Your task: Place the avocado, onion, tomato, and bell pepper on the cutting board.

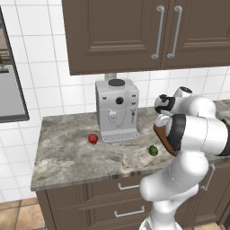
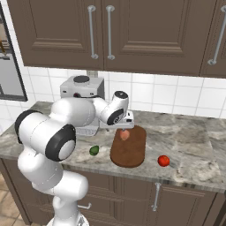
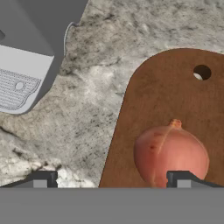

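Gripper (image 3: 113,179): jaws spread wide, holding nothing; the two finger tips stand well apart over the far end of the cutting board, one off its edge over the counter, the other just in front of the onion.
Onion (image 3: 170,156): lying on the cutting board, free of both finger tips, stem end pointing toward the board's hanging hole.
Cutting board (image 2: 130,152): flat on the counter (image 2: 194,145), carrying the onion alone.
Avocado (image 2: 94,151): on the counter just beside the cutting board, on its coffee-machine side, not touching it.
Tomato (image 2: 163,160): on the counter near the cutting board's opposite side, off it.
Coffee machine (image 1: 117,110): behind the avocado, against the tiled wall.
Second red item (image 1: 93,138): on the counter beyond the coffee machine from the cutting board, well apart from it.
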### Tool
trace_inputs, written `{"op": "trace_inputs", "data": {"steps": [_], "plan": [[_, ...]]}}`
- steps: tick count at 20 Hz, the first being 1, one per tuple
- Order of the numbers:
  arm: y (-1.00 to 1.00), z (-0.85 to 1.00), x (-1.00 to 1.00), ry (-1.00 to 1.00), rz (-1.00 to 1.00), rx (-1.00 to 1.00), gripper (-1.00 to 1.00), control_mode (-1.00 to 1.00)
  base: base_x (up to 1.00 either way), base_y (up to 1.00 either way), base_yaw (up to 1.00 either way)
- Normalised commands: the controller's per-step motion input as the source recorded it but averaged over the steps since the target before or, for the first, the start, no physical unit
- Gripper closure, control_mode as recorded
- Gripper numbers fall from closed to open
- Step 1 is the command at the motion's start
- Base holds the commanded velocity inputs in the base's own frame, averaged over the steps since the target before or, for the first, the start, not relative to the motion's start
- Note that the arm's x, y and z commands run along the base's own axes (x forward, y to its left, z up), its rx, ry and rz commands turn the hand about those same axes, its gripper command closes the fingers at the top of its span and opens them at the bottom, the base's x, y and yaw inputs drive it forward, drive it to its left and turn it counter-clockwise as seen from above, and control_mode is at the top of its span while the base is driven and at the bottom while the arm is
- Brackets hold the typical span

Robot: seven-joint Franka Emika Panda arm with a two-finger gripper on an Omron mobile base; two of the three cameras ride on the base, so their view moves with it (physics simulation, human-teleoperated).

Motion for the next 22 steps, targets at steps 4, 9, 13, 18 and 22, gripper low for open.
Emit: {"op": "trace_inputs", "data": {"steps": [4, 9, 13, 18, 22], "plan": [[0.00, 0.26, -0.48, 0.00, -0.09, 0.00, -1.00, -1.00, 0.00, 0.00, 0.00], [0.01, 0.29, -0.34, -0.03, -0.09, 0.00, -1.00, -1.00, 0.00, 0.00, 0.00], [0.18, 0.06, -0.21, -0.01, -0.06, 0.00, -1.00, -1.00, 0.00, 0.00, 0.00], [0.35, 0.00, -0.22, 0.00, -0.06, 0.00, -1.00, -1.00, 0.00, 0.00, 0.00], [0.49, -0.04, -0.22, 0.00, -0.04, 0.00, -1.00, -1.00, 0.00, 0.00, 0.00]]}}
